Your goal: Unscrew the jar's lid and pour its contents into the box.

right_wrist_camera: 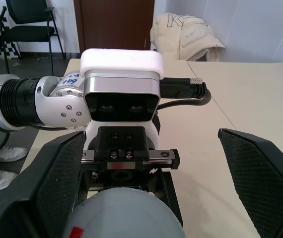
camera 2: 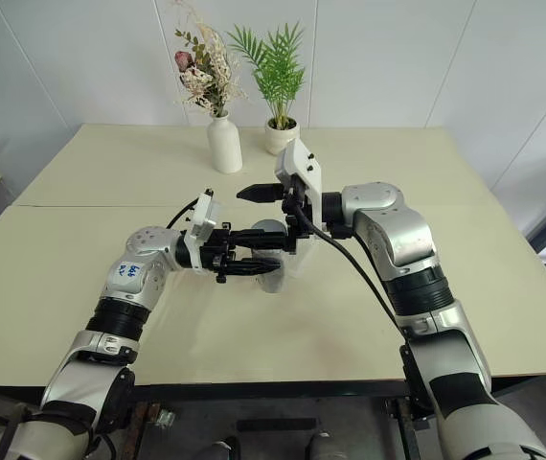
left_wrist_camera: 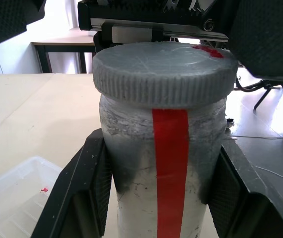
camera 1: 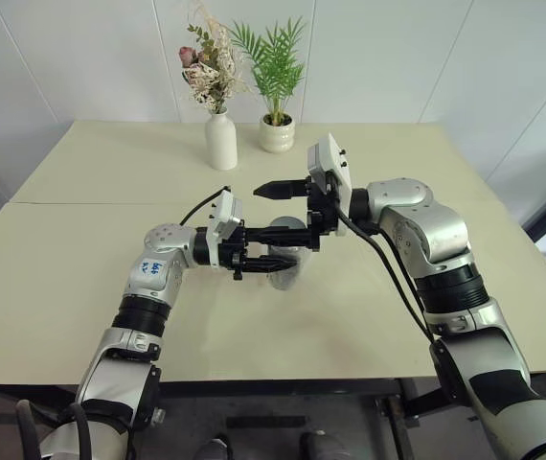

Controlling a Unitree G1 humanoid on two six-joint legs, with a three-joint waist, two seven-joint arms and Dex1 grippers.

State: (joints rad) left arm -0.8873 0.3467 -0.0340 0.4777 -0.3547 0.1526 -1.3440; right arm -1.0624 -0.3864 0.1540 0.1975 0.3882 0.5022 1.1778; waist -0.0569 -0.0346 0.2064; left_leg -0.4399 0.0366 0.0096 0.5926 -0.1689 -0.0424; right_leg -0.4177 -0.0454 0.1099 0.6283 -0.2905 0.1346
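Left gripper (left_wrist_camera: 159, 198) is clamped on the jar (left_wrist_camera: 164, 163) above the table (camera 1: 81, 249) — lid (left_wrist_camera: 164, 74) on. Right gripper (right_wrist_camera: 146, 183) stands spread wide either side of the lid — not touching. Box (left_wrist_camera: 12, 198) lies below the jar.

A pale cream tabletop (camera 1: 81, 278) fills the scene, with a seam running across it. Behind it rise white panelled walls (camera 1: 101, 57) with thin joints. At the far edge stand a white vase (camera 1: 220, 140) of dried flowers and, just beside it, a white pot (camera 1: 277, 134) with a green palm. The floor (camera 1: 254, 422) under the near edge is dark grey. The right wrist view shows a brown door (right_wrist_camera: 114, 22), a black chair (right_wrist_camera: 30, 25), and what may be a bundled white cloth (right_wrist_camera: 186, 42) beyond the tabletop. Light is even and bright.
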